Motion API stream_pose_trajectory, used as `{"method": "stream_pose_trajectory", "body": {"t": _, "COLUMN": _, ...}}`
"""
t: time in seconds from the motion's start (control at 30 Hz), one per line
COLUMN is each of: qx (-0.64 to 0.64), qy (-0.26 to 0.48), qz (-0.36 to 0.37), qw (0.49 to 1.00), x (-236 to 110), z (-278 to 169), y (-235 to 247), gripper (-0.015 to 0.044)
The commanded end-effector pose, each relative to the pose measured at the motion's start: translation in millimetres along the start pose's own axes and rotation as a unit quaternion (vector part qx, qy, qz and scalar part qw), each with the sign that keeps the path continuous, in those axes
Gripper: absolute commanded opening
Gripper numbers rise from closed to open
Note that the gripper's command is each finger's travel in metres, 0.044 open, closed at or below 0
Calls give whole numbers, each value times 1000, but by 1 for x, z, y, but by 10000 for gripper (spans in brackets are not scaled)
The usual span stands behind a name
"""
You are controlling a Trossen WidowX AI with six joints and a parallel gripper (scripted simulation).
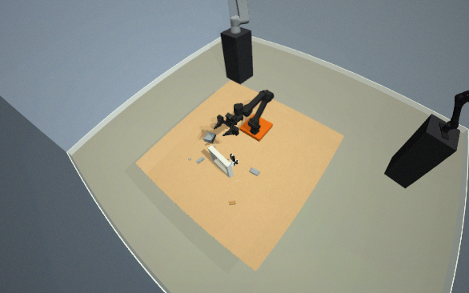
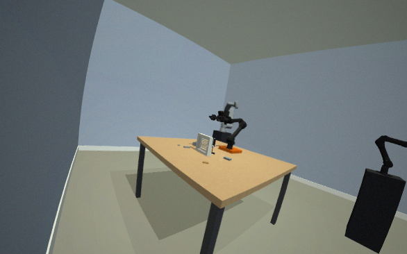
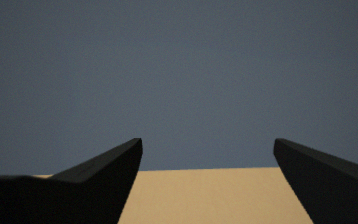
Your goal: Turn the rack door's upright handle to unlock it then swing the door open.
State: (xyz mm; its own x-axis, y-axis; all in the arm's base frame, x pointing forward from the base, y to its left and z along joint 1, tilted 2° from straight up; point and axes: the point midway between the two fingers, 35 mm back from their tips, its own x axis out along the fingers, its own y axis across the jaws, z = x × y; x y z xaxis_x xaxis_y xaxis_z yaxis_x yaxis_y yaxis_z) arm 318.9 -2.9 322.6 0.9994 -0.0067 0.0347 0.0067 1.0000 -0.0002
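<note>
Table [image 1: 294,160] [image 2: 221,177] [image 3: 205,195] stands on greenish floor [image 1: 334,232] [image 2: 92,208] between blue walls [image 1: 106,60] [image 2: 165,83] [image 3: 190,85].

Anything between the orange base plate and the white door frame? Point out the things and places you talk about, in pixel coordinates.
In the top view, black handle parts [image 1: 234,159] stand between orange base plate [image 1: 268,127] and white frame [image 1: 230,170].

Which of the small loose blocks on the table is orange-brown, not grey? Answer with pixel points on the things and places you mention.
The block [image 1: 232,202] [image 2: 205,162] nearest the table's front corner; the others are grey.

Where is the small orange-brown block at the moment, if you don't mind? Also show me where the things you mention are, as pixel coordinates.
In the top view, the orange-brown block [image 1: 232,202] [image 2: 205,162] lies on the table, below the white frame [image 1: 230,170] [image 2: 210,148], on its side away from the orange base plate.
</note>
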Motion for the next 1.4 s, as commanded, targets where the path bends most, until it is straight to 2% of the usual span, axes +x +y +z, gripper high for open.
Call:
{"method": "stream_pose_trajectory", "body": {"t": 0.0, "qx": 0, "qy": 2, "qz": 0, "qw": 1000, "x": 1, "z": 0, "y": 0, "gripper": 374}}
{"method": "stream_pose_trajectory", "body": {"t": 0.1, "qx": 6, "qy": 29, "qz": 5, "qw": 1000, "x": 7, "z": -5, "y": 3, "gripper": 295}}
{"method": "stream_pose_trajectory", "body": {"t": 0.13, "qx": 8, "qy": 41, "qz": 7, "qw": 999, "x": 10, "z": -8, "y": 4, "gripper": 285}}
{"method": "stream_pose_trajectory", "body": {"t": 0.73, "qx": 40, "qy": 253, "qz": 31, "qw": 966, "x": 45, "z": -53, "y": 31, "gripper": 285}}
{"method": "stream_pose_trajectory", "body": {"t": 1.37, "qx": 52, "qy": 465, "qz": 34, "qw": 883, "x": 51, "z": -100, "y": 62, "gripper": 285}}
